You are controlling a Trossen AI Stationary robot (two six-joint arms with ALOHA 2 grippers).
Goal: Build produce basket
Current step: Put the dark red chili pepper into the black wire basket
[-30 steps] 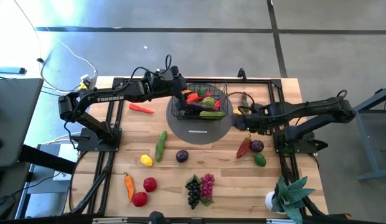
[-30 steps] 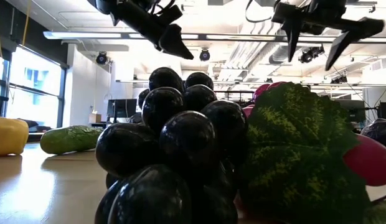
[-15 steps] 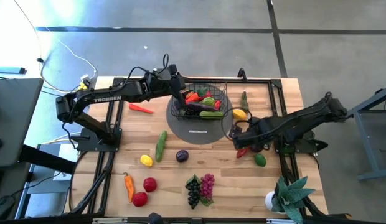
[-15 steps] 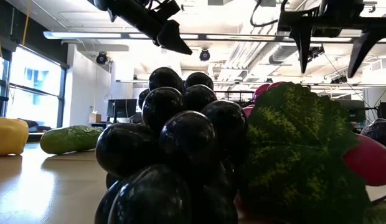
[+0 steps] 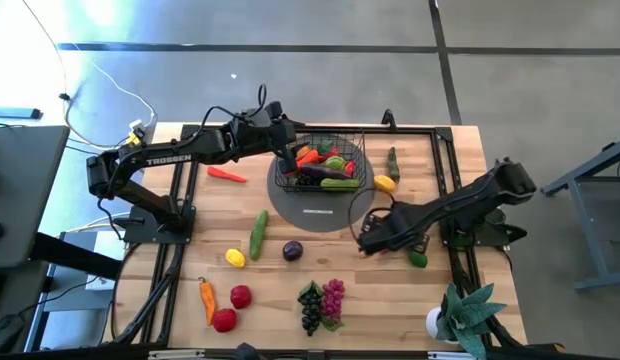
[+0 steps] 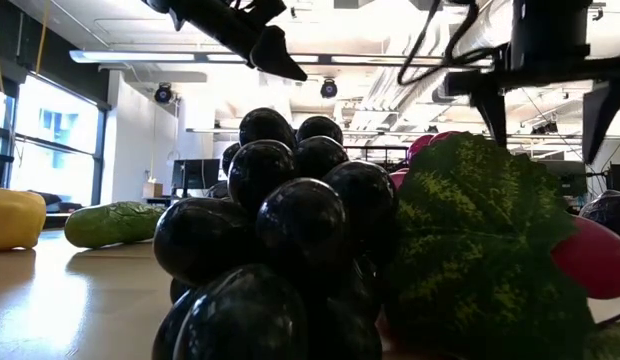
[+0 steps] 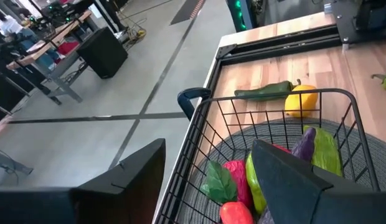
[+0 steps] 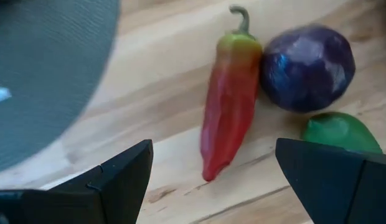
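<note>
The worktop (image 5: 290, 280) is of light wood planks with a black frame along its edges, and it stands on a grey concrete floor (image 5: 290, 60). A round grey disc (image 5: 325, 212) lies near the worktop's centre, a little toward 12 o'clock, and the basket (image 5: 322, 166) stands on its far part, holding several pieces of produce (image 5: 330, 170). More produce lies around: a yellow pepper (image 5: 384, 183) and a green chili (image 5: 392, 160) at 3 o'clock of the basket, a cucumber (image 5: 258, 233) at 7 o'clock of the disc, dark grapes (image 5: 310, 305) at 6 o'clock. A potted plant (image 5: 462, 312) stands at the worktop's 5 o'clock corner.

The left gripper (image 5: 287, 152) hangs over the basket's 9 o'clock rim, its fingers apart and empty. The right gripper (image 8: 205, 180) is wide open, holding nothing, above a red pepper (image 8: 227, 106), which touches a purple ball (image 8: 307, 67).

In the low view the room behind shows a white ceiling (image 6: 370, 40) with pipes and a bright window (image 6: 55, 140) at 9 o'clock.
</note>
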